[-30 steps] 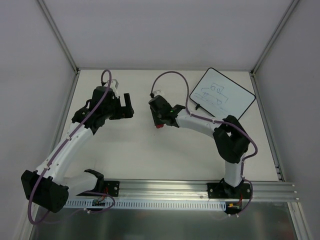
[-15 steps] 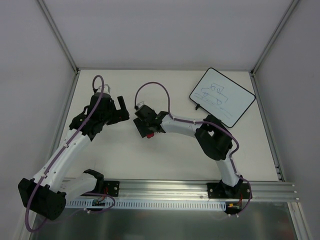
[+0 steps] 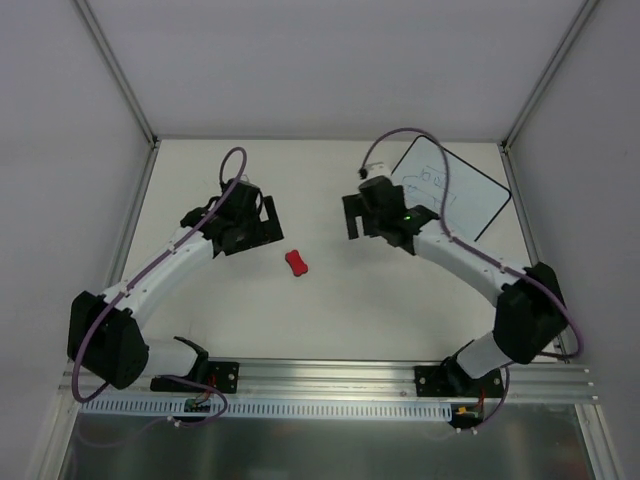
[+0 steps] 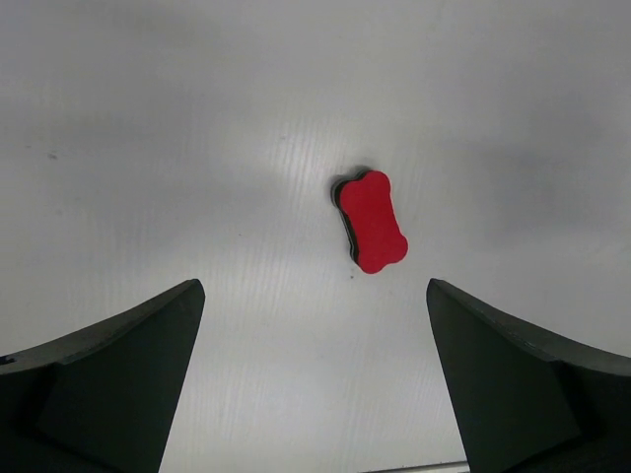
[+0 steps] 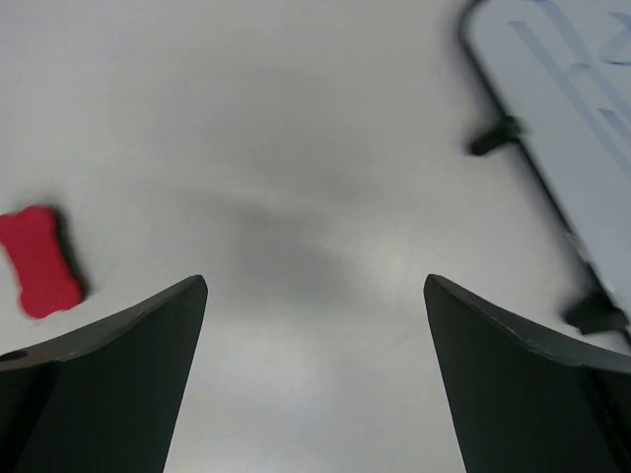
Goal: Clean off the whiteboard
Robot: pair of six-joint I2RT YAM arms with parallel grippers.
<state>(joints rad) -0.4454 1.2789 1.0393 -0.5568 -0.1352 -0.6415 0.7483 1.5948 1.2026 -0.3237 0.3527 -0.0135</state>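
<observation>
White with a thin black frame, the whiteboard [image 3: 470,195] lies flat at the far right of the table [image 3: 330,310], turned at an angle, and I can make out a blue line drawing on it. My right arm crosses over the board's left part in the overhead view, so that end is hidden from me. On the right wrist feed I see the board's edge [image 5: 582,118] with two small black feet sticking out from the frame. The right gripper [image 3: 352,215] hangs just left of the whiteboard, above the table, its fingers spread wide with nothing between them [image 5: 315,291]. Further left of the whiteboard, and nearer to me, the red bone-shaped eraser [image 3: 296,263] lies alone on the table, touched by neither arm. The left gripper [image 3: 268,222] is the farthest thing from the whiteboard, just beyond the eraser; its fingers are also wide apart and empty [image 4: 311,296], and the eraser [image 4: 372,221] shows ahead of them on that feed.
</observation>
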